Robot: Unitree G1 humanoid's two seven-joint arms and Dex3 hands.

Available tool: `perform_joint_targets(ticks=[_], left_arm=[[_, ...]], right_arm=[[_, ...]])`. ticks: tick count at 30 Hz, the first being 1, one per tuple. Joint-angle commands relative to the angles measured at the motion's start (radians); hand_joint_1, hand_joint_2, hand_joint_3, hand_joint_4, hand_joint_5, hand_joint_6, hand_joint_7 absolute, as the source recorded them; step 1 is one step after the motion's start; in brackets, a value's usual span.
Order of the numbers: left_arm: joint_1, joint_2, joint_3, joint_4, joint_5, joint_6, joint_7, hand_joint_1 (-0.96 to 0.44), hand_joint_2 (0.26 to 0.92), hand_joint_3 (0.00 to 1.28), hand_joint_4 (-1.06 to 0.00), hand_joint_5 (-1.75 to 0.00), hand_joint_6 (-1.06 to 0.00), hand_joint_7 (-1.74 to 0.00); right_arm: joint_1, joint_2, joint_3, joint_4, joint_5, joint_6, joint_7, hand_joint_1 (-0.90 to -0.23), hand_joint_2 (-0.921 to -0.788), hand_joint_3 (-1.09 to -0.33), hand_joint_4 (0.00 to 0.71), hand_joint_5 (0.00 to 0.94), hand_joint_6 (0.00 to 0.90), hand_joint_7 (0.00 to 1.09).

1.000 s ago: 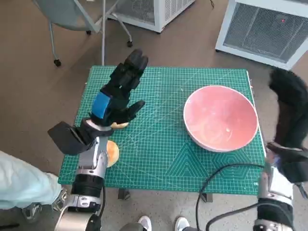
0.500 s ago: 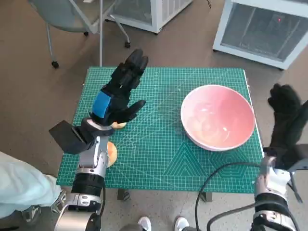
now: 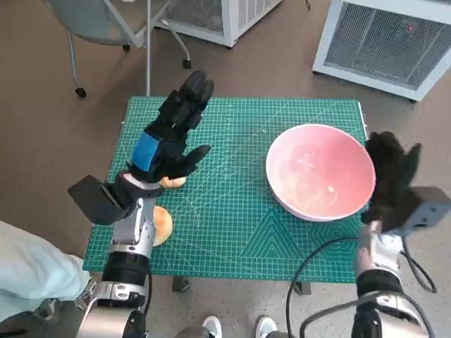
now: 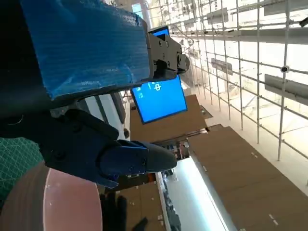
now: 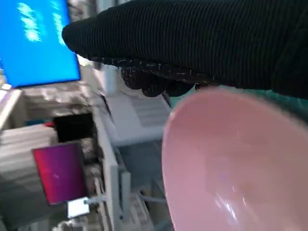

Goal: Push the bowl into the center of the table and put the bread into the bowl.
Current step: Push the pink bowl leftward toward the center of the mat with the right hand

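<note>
The pink bowl [image 3: 320,171] stands upright on the right half of the green mat [image 3: 239,232], close to its right edge. My gloved right hand [image 3: 390,176] is at the bowl's right rim, fingers raised and apart, holding nothing. The right wrist view shows the bowl [image 5: 231,163] just under the glove [image 5: 202,43]. My left hand [image 3: 173,134] hovers over the mat's left part, fingers stretched out, empty. A piece of bread [image 3: 173,183] peeks from under it. A second, rounder bread [image 3: 163,224] lies near the left front edge, half hidden by my forearm. The bowl's rim [image 4: 48,202] shows in the left wrist view.
A chair [image 3: 106,21] stands beyond the table's far left corner. White units [image 3: 384,39] stand on the floor at the back right. A black cable [image 3: 310,267] loops below the table's front edge. A person's pale sleeve [image 3: 28,274] is at the lower left.
My right hand has swung left from beyond the table's right edge to the bowl's right rim. The bowl and the left hand have hardly moved. The camera shifted slightly.
</note>
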Motion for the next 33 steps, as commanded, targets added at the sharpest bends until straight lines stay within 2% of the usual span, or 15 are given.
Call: perform_joint_targets(ticks=[1, 11, 19, 21, 25, 33], left_arm=[[0.002, 0.013, 0.009, -0.016, 0.001, -0.006, 0.003, -0.64, 0.921, 0.32, -0.10, 0.00, -0.18, -0.01], [0.029, 0.026, 0.009, -0.051, 0.019, -0.016, 0.025, -0.65, 0.921, 0.32, -0.10, 0.00, -0.19, -0.01], [0.035, 0.027, 0.007, -0.061, 0.024, -0.012, 0.033, -0.66, 0.921, 0.33, -0.10, 0.00, -0.19, -0.01], [0.052, 0.038, 0.013, -0.079, 0.035, -0.015, 0.047, -0.67, 0.921, 0.33, -0.10, 0.00, -0.19, -0.01], [0.074, 0.050, 0.016, -0.103, 0.045, -0.015, 0.065, -0.67, 0.921, 0.33, -0.11, -0.01, -0.19, -0.01], [0.108, 0.060, 0.017, -0.151, 0.050, 0.004, 0.089, -0.67, 0.921, 0.33, -0.11, -0.01, -0.19, -0.01]], right_arm=[[-0.022, 0.024, -0.003, 0.032, 0.011, 0.043, 0.012, -0.587, -0.921, -0.763, 0.247, 0.002, 0.157, 0.37], [-0.076, 0.062, -0.022, 0.057, 0.038, 0.088, 0.066, -0.635, -0.921, -0.723, 0.263, 0.007, 0.189, 0.35], [-0.079, 0.065, -0.028, 0.057, 0.038, 0.090, 0.072, -0.649, -0.921, -0.713, 0.268, 0.007, 0.200, 0.35], [-0.106, 0.086, -0.034, 0.065, 0.048, 0.115, 0.083, -0.649, -0.921, -0.705, 0.265, 0.005, 0.201, 0.34], [-0.133, 0.109, -0.038, 0.072, 0.058, 0.143, 0.086, -0.649, -0.921, -0.688, 0.260, 0.002, 0.204, 0.34], [-0.158, 0.139, -0.030, 0.079, 0.046, 0.160, 0.070, -0.624, -0.921, -0.677, 0.261, 0.002, 0.218, 0.33]])
